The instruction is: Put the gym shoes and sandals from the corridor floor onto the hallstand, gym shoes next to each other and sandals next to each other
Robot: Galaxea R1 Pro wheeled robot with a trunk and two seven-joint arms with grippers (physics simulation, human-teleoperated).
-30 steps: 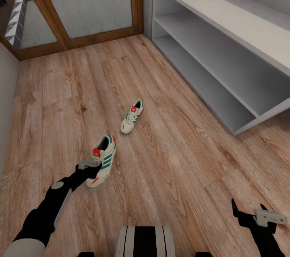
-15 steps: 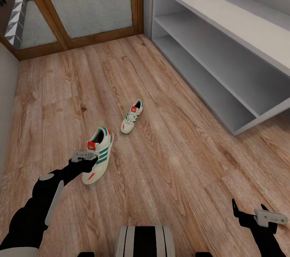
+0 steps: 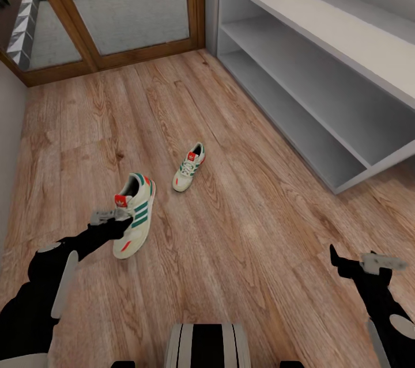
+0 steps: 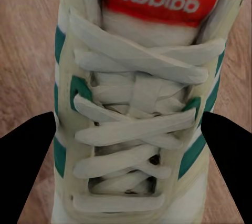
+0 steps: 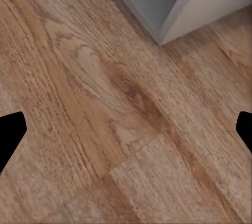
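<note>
The nearer cream lace-up gym shoe with green stripes and red tongue patch (image 3: 134, 215) sits clamped across its laced middle in the left hand (image 3: 109, 217), black fingers (image 4: 26, 145) pressing both sides. Its long axis runs toe at seven o'clock, heel at one. The second matching gym shoe (image 3: 189, 167) lies on the wood-plank floor (image 3: 242, 230) toward one o'clock. The grey-white shoe rack (image 3: 323, 68) stands at two o'clock, nearer the empty, spread right hand (image 3: 369, 261).
</note>
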